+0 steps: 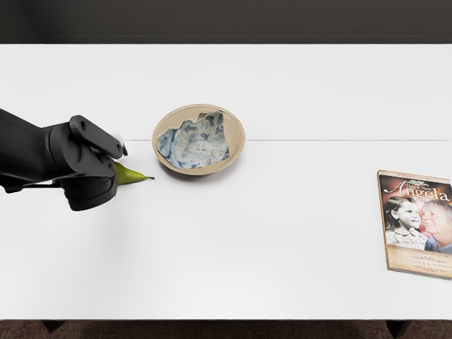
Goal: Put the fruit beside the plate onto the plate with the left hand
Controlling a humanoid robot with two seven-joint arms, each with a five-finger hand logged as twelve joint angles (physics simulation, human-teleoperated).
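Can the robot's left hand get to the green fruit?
Probably yes. The left hand is right over the green fruit, hiding most of it, and nothing sits between them.

Left hand [90, 173] covers most of the fruit [129, 175]; only its tip shows at 3 o'clock. Right edge cuts the book [415, 224].
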